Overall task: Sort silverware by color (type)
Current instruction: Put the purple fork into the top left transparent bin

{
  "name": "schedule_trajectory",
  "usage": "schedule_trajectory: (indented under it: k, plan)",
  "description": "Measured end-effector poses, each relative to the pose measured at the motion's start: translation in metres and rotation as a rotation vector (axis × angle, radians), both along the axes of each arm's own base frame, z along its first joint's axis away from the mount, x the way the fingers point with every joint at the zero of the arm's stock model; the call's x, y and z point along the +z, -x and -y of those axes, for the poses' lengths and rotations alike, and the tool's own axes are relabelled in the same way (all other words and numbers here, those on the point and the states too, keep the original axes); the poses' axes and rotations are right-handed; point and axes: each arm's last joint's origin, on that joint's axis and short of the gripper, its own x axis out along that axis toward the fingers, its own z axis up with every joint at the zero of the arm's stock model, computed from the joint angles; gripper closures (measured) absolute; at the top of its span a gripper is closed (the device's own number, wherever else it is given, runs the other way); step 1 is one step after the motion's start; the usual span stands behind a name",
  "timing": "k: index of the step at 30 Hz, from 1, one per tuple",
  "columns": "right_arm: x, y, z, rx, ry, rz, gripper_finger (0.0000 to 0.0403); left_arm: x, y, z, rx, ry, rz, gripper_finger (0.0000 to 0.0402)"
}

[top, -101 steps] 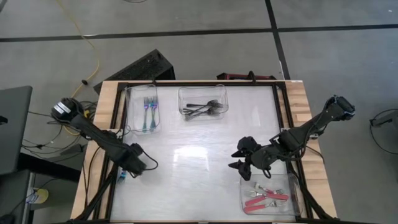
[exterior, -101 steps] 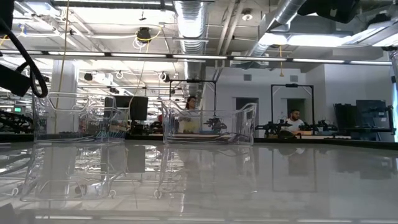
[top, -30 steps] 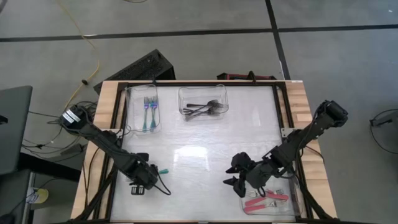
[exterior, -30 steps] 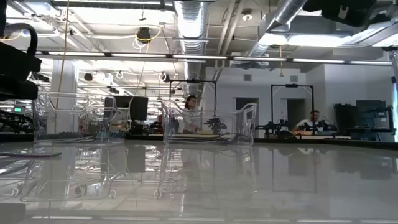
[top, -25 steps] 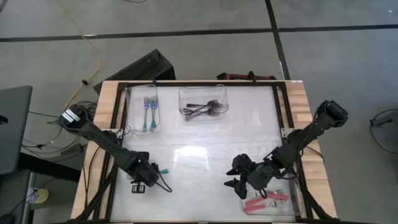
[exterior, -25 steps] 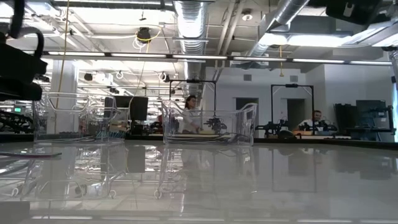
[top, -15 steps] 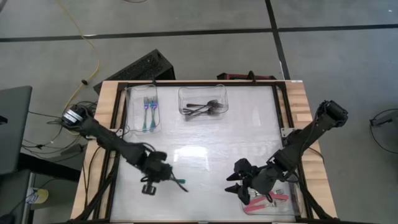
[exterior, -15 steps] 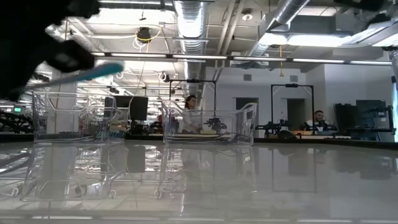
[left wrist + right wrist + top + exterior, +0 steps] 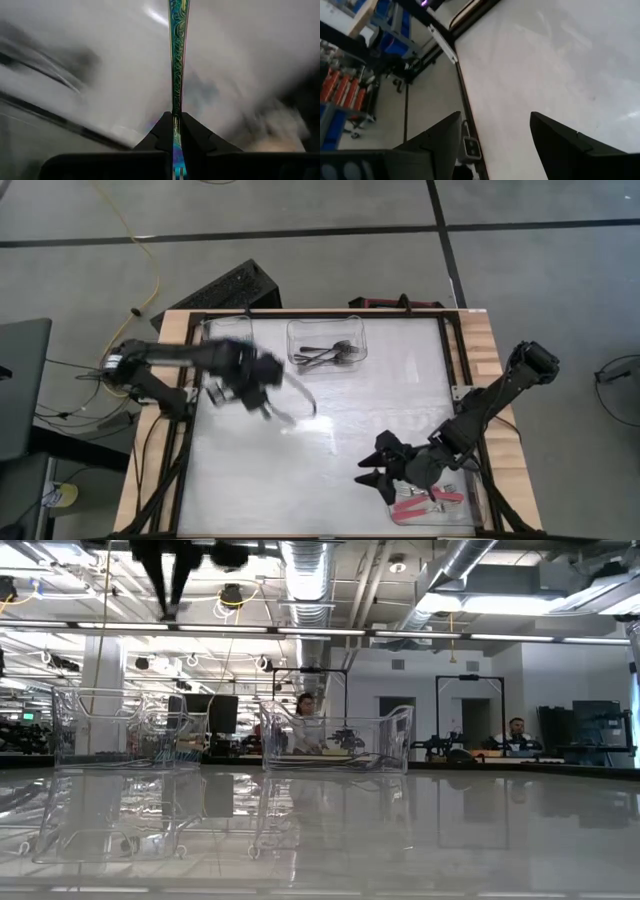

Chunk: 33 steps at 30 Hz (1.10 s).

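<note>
My left gripper point(image 9: 268, 392) is shut on a teal, iridescent fork point(image 9: 177, 60) and hangs blurred above the table's far left. It is beside the far-left clear tub point(image 9: 210, 330), whose contents the arm hides. Black forks point(image 9: 325, 356) lie in the middle far tub point(image 9: 327, 326). Red-handled forks point(image 9: 425, 502) lie in the near-right tub point(image 9: 470, 480). My right gripper point(image 9: 372, 472) stands open just left of that tub, with nothing between its fingers point(image 9: 440, 135). My left gripper pinches the fork's thin handle point(image 9: 175, 117) between its two fingers. The handle runs straight out past the fingertips, in line with them. The fork is lifted clear of the table. Its other end, with the tines, shows between the fingers.
The white tabletop point(image 9: 340, 430) lies bare between the arms. A black frame point(image 9: 450, 350) borders it, with wooden strips outside. In the low view the two far tubs point(image 9: 125, 730) point(image 9: 335, 740) stand at the back, with people at desks in the room behind.
My left gripper has taken the teal fork off the near-left part of the table and lifted it clear. It has then swung fast up and toward the far edge, beside the far-left tub, turning as it went.
</note>
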Motion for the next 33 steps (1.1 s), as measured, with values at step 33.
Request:
schedule_trajectory:
  k: [33]
  plan:
    - [-0.018,-0.011,-0.007,-0.153,-0.034,0.001,0.0143,-0.066,0.073,-0.174,0.282,-0.035,-0.425,0.0299]
